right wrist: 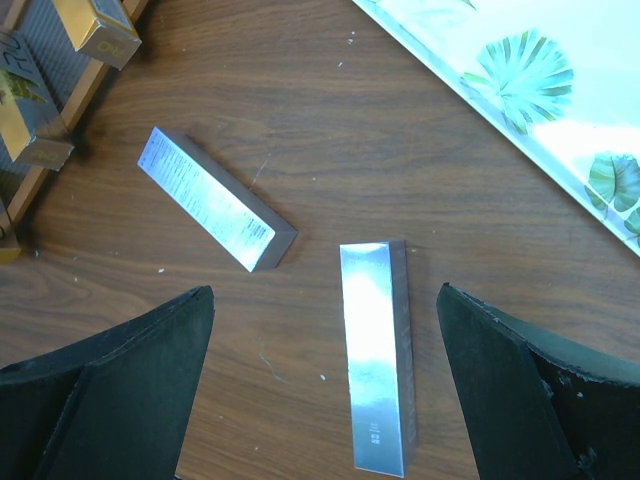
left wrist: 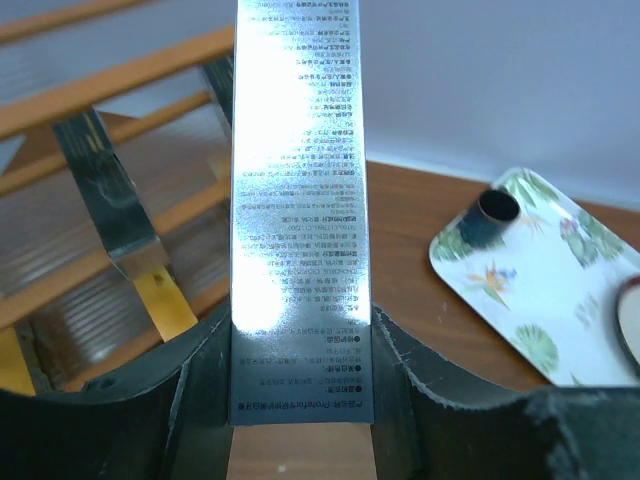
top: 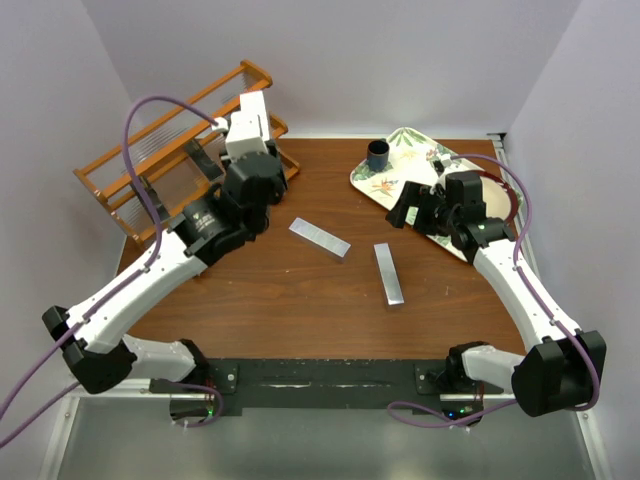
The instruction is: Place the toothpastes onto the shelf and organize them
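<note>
My left gripper (top: 247, 150) is shut on a silver toothpaste carton (left wrist: 300, 200), which sticks out ahead of the jaws toward the orange-brown shelf (top: 160, 150). On the shelf rails lie dark cartons with gold ends (left wrist: 165, 300). Two more silver cartons lie flat on the table: one (right wrist: 215, 200) angled near the shelf, the other (right wrist: 375, 350) lengthwise. My right gripper (right wrist: 325, 295) hangs open above that second carton (top: 389, 272), with nothing between its fingers.
A floral white tray (top: 405, 175) sits at the back right with a small dark cup (top: 379, 154) on it, just behind my right gripper. Gold carton ends (right wrist: 95, 25) show at the shelf's corner. White walls close in on three sides.
</note>
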